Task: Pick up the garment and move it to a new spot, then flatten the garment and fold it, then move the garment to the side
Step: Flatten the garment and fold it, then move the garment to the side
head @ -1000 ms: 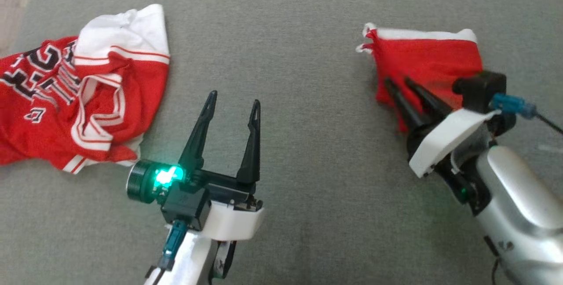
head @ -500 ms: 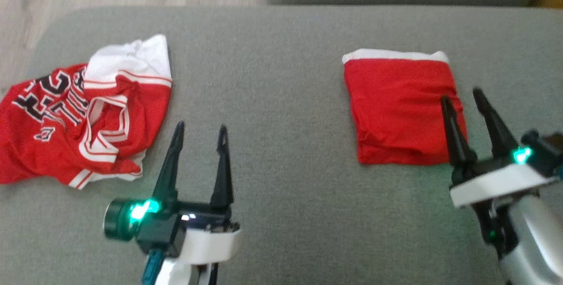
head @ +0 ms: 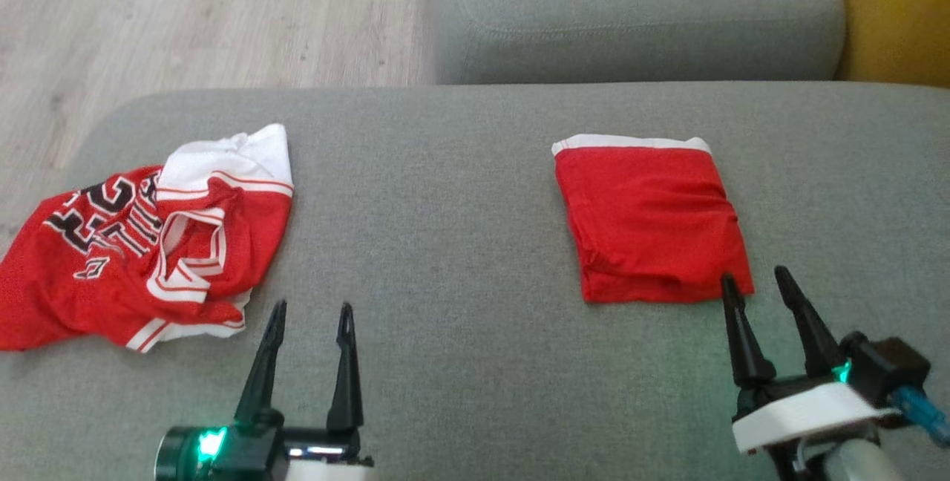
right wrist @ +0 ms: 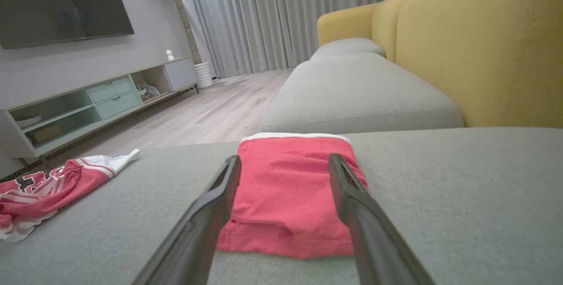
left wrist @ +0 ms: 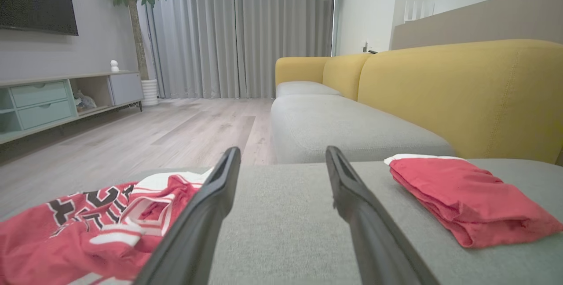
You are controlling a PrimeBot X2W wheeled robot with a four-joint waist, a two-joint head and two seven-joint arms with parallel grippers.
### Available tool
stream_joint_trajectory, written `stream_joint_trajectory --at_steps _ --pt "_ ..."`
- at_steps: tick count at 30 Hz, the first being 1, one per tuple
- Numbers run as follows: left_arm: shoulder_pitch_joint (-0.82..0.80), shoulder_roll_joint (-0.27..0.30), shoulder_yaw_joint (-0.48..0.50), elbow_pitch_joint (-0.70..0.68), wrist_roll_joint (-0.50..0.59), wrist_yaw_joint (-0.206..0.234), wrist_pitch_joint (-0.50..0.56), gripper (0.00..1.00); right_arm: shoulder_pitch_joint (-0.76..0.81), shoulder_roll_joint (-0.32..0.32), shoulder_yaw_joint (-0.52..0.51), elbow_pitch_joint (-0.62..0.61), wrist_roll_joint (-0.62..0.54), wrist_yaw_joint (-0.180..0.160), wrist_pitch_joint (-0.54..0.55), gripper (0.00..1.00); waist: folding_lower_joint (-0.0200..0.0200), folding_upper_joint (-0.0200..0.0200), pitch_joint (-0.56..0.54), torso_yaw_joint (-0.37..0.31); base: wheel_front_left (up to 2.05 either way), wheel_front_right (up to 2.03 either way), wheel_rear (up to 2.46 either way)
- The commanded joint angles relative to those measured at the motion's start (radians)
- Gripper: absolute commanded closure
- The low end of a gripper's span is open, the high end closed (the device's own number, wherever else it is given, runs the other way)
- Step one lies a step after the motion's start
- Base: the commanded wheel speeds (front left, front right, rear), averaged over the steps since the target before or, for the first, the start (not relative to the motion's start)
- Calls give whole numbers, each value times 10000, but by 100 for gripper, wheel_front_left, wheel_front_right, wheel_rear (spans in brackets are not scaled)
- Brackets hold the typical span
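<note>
A folded red garment (head: 649, 217) lies roughly square on the coarse-woven grey cushion (head: 460, 243).

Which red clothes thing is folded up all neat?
The plain red garment by the right pincer; the lettered jersey on the left lies crumpled.

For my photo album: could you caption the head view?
Folded red garment lies before the open right pincer; crumpled jersey lies left, on a grey cushion.
</note>
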Motion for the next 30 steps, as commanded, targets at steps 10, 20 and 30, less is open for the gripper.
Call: stream_joint_trajectory --at_steps 10,20,30 --pt "-5 -22 511 339 148 -310 -51 0 79 469 -242 -212 -499 -7 -106 0 2 -1 -499 -141 0 0 0" --pt "-37 -22 582 679 93 -339 -51 0 171 664 -450 -185 -869 -7 -106 0 2 -1 -597 -296 0 0 0" --pt "-28 -22 804 722 181 -326 -51 0 190 736 -348 -134 -1041 -7 -106 0 2 -1 -636 -464 0 0 0"
